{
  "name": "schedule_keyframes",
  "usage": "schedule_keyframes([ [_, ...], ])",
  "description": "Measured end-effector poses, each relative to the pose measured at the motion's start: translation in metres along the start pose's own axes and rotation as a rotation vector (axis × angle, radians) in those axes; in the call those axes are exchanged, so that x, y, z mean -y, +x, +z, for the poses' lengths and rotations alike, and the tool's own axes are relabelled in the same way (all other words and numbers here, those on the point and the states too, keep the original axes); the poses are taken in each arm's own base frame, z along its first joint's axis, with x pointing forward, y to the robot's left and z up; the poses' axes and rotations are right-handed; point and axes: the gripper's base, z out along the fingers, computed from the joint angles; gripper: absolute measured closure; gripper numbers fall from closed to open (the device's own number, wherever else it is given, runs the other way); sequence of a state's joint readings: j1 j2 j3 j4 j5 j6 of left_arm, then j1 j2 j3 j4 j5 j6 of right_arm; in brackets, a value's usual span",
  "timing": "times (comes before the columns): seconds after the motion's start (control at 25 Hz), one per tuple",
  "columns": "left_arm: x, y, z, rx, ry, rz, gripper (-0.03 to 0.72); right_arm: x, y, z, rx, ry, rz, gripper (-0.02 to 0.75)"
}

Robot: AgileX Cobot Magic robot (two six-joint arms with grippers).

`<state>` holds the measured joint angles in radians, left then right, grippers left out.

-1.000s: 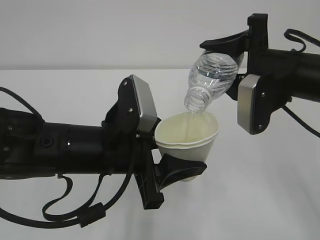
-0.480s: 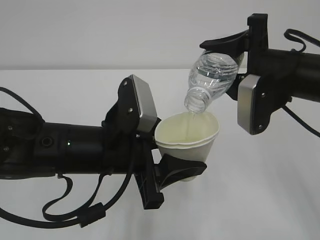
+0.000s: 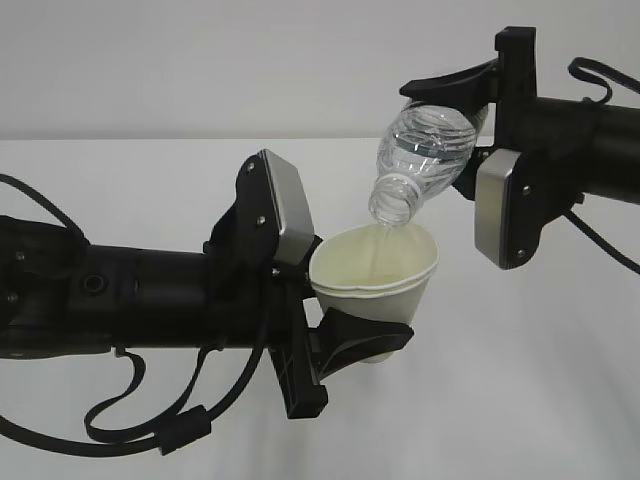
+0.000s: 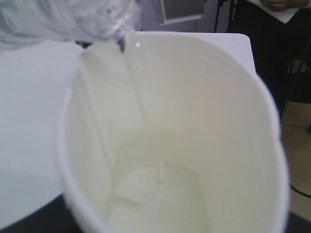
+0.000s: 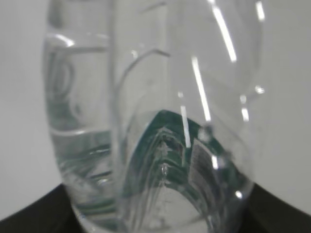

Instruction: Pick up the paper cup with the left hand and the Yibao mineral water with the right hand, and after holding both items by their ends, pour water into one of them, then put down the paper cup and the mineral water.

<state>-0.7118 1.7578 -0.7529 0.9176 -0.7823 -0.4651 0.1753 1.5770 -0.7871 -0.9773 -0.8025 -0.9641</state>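
The white paper cup (image 3: 375,272) is held in the air by my left gripper (image 3: 345,330), which is shut on its lower part. My right gripper (image 3: 470,125) is shut on the Yibao mineral water bottle (image 3: 420,155) and holds it tilted, mouth down over the cup's rim. A thin stream of water runs from the mouth into the cup. In the left wrist view the cup's cream inside (image 4: 170,145) fills the frame, with water pooled at the bottom and the bottle's mouth (image 4: 104,29) at the top left. The right wrist view shows the clear bottle (image 5: 155,121) close up, its green label distorted.
A white table (image 3: 520,400) lies under both arms, against a pale wall. Black cables hang below the left arm (image 3: 150,420). In the left wrist view a dark area and floor (image 4: 291,97) show beyond the table's right edge.
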Motion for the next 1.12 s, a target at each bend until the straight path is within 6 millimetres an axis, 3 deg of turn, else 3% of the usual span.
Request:
schedule_keyframes([
  [1.12, 0.0, 0.0, 0.0, 0.0, 0.0, 0.0, 0.305, 0.0, 0.0, 0.0, -0.001, 0.0, -0.007, 0.284],
])
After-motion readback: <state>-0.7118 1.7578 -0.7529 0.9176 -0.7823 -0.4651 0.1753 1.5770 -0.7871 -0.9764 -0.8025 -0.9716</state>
